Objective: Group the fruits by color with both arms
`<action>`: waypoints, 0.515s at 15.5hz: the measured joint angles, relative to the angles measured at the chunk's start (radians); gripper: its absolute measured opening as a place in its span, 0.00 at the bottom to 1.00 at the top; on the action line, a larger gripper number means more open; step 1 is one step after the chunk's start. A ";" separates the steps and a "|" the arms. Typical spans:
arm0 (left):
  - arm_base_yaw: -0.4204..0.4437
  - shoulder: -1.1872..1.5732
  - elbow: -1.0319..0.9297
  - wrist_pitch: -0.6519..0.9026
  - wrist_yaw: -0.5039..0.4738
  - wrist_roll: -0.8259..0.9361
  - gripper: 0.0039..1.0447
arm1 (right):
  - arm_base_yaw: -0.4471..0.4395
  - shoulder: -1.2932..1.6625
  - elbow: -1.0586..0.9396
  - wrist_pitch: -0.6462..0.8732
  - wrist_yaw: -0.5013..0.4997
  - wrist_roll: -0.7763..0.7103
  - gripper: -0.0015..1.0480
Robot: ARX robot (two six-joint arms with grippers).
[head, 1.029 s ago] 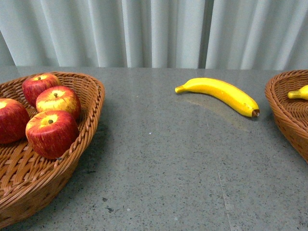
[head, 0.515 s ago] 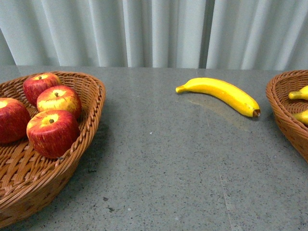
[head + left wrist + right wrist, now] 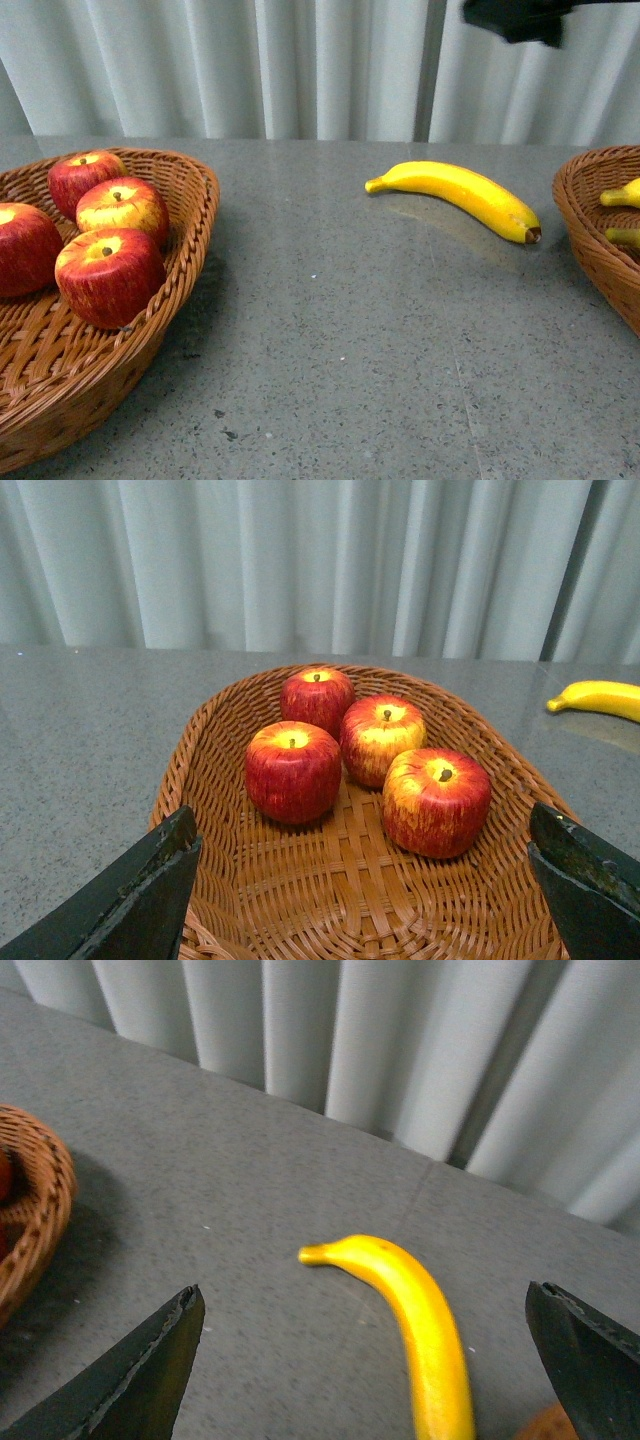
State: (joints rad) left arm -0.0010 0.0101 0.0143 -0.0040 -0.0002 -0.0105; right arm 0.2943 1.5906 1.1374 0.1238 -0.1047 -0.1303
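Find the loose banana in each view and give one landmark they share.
Front: banana lies right of centre on the table.
Left wrist: banana at the right edge, only its stem end showing.
Right wrist: banana at bottom centre, running off the lower edge.
Landmark: the apple basket, in all three views.

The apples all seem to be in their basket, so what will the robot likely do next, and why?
Probably lower the open right gripper onto the lone banana on the table: it hangs above it, empty, and the other bananas already lie in the right basket.
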 joint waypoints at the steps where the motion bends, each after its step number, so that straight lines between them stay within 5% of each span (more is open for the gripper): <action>1: 0.000 0.000 0.000 0.000 0.000 0.000 0.94 | 0.038 0.068 0.071 -0.024 0.007 0.006 0.94; 8: 0.000 0.000 0.000 0.000 0.000 0.000 0.94 | 0.069 0.485 0.494 -0.251 0.003 -0.010 0.94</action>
State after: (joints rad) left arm -0.0010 0.0101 0.0143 -0.0040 -0.0006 -0.0105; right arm 0.3637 2.0758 1.6310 -0.1272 -0.1017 -0.1402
